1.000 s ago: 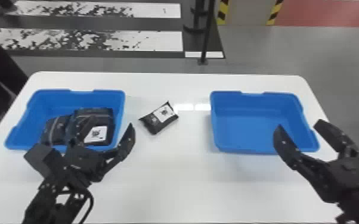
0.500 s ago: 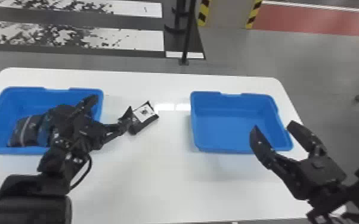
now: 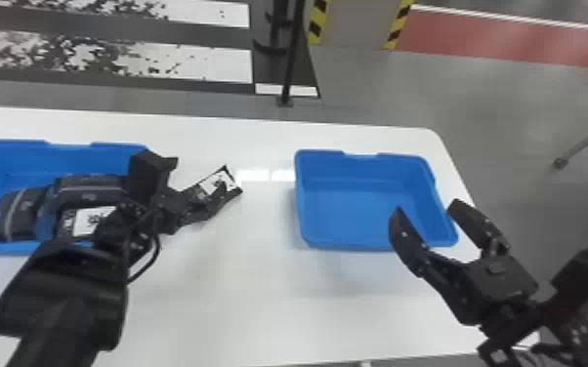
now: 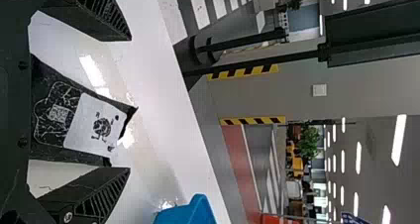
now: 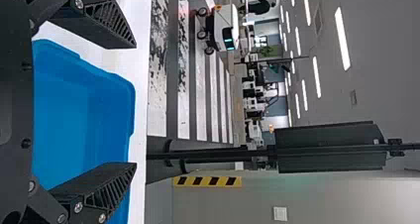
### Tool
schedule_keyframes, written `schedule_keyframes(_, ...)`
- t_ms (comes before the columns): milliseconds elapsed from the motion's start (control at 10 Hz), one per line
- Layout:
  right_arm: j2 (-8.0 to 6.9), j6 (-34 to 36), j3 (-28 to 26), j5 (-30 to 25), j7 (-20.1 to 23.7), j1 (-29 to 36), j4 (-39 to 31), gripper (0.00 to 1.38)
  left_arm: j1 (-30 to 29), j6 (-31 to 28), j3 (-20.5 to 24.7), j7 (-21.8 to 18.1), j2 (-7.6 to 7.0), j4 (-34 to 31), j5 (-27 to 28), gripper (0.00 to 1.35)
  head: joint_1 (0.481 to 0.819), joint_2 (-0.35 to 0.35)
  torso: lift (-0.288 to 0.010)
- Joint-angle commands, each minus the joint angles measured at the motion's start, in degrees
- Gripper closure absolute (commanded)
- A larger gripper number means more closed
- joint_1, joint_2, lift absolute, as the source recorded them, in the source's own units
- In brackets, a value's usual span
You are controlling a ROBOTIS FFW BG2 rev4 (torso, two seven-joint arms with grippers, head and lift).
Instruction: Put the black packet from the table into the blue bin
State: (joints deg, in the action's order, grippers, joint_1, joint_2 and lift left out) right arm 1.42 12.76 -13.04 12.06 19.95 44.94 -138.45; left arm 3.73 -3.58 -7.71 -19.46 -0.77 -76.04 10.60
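Spanning the flat black plastic packet with a white label (image 4: 96,124), your left hand (image 3: 206,207) has its fingers set wide, one along each side of it. The packet lies on the white, smooth-topped counter (image 3: 259,307), between those fingers; you cannot tell from here whether either one touches it. To that hand's left, partly beneath your arm, sits a blue rectangular plastic bin (image 3: 10,158) holding dark, glossy packets (image 3: 88,184), at least one with a white label. To the same hand's right, well apart from it, stands a second blue plastic bin of similar shape (image 3: 366,171). Your right hand (image 3: 427,210) is parked at that second bin's near right corner, its two black fingers also wide apart. Beyond the counter from both hands, a thin black post (image 3: 290,58) rises from the floor.
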Motion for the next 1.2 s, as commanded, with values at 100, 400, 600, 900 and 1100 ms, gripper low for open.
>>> schedule_keyframes(100,0.16,0.0,0.0,0.3,0.0,0.1,0.0,0.17,3.7,-4.7,-3.5,0.7,-0.11,3.7,1.9,0.08,0.695,-0.187,-0.110)
schedule_keyframes(400,0.34,0.0,0.0,0.6,0.0,0.1,0.1,0.17,6.0,-8.5,-6.0,1.2,0.07,6.1,1.7,0.08,0.695,-0.211,-0.110)
schedule_keyframes(600,0.34,-0.1,0.0,1.0,0.0,0.1,0.1,0.17,7.2,-11.6,-6.1,1.9,0.07,8.1,3.9,0.14,0.695,-0.214,-0.110)
schedule_keyframes(900,0.43,-0.1,-0.1,1.8,0.0,0.3,0.4,0.17,7.4,-13.0,-7.0,2.3,-0.37,8.3,5.1,1.11,0.695,-0.198,-0.110)
schedule_keyframes(1100,0.43,0.0,-0.1,1.8,0.0,0.5,0.4,0.17,7.5,-9.6,-7.9,1.6,-0.72,8.3,5.7,1.21,0.695,-0.200,-0.110)
